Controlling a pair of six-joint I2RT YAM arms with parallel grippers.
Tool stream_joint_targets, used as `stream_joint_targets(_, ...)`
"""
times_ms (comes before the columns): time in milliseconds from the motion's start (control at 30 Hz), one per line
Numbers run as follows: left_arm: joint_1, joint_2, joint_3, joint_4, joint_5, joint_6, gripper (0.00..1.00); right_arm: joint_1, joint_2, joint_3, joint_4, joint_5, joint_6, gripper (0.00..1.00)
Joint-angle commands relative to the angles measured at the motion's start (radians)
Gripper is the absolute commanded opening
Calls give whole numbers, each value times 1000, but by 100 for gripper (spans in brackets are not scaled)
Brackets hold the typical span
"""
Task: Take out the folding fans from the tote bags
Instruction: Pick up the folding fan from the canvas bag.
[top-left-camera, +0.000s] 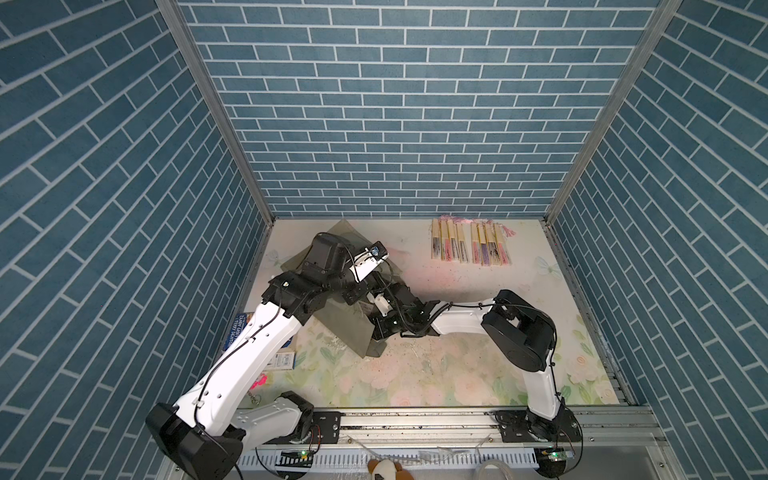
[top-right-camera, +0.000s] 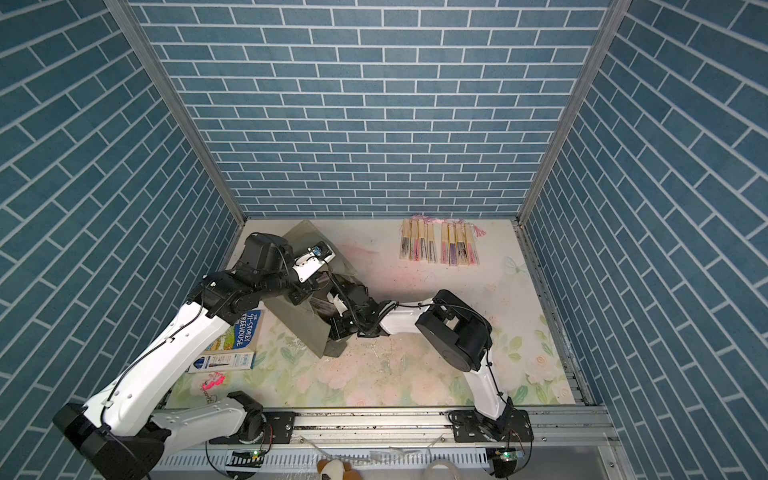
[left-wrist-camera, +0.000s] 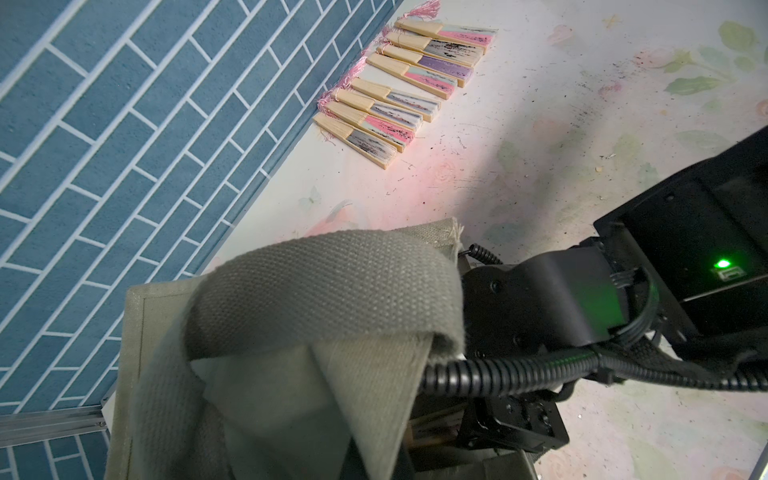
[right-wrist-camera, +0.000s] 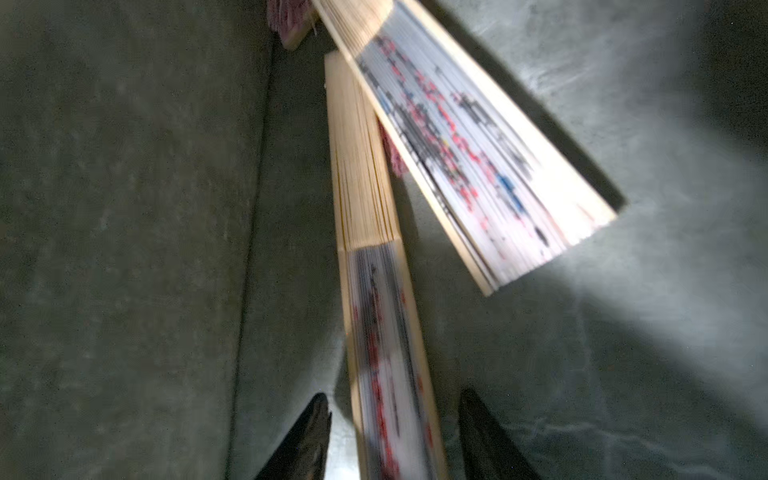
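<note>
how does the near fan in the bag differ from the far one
The near fan sits in the gap of the open right tool; the far fan lies beyond it. The near fan looks shut slim; the far fan looks splayed wider. The far fan angles across the near fan's stick end. Both have pale sticks and black-and-red pleats, inside the tote bag.

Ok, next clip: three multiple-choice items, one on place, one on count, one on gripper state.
1. The row of folding fans lies: A by the front rail; B near the back wall; C on the book.
2. Fans in that row: A five; B eight; C twelve.
3. The right gripper, inside the tote bag, is: A open astride a fan; B shut on a strap; C shut empty.
Key: 1B, both top views show it there; 2B, two groups of four; 3A, the right wrist view shows both fingers clear of the fan.
</note>
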Motion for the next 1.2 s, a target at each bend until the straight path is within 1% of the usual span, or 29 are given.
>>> stream_joint_targets(0,-8,-6,-7,31,11,12,0,33,26,20,-211,83,-126,51)
stream_joint_targets(67,-8,-3,-5,32,11,12,0,56,28,50,-293,141,-193,50)
stream_joint_targets(133,-8,-3,-5,30,9,12,0,75,38,83,-373,214,-237,44)
stream_joint_targets(200,-8,-3,-5,29,9,11,0,87,52,109,-425,266,-245,38)
stream_joint_targets(233,-8,-3,-6,29,8,12,0,88,55,113,-435,291,-241,38)
stream_joint_targets(333,-8,-7,-7,31,5,12,0,90,46,101,-436,316,-221,34)
stream_joint_targets(467,-8,-5,-6,31,3,12,0,89,7,68,-414,329,-205,29)
stream_joint_targets(633,-10,-5,-10,33,-4,16,0,89,-86,19,-405,330,-191,24)
stream_joint_targets(833,-12,-7,-12,33,-8,16,0,88,-191,-56,-411,289,-173,24)
stream_joint_targets(1100,-13,-2,-11,33,-9,16,0,90,-281,-167,-416,279,-162,22)
stream_joint_targets(1133,-12,-1,-10,31,-9,17,0,90,-288,-178,-415,247,-161,22)
stream_joint_targets(1167,-11,-1,-9,32,-9,16,0,88,-295,-193,-409,241,-159,22)
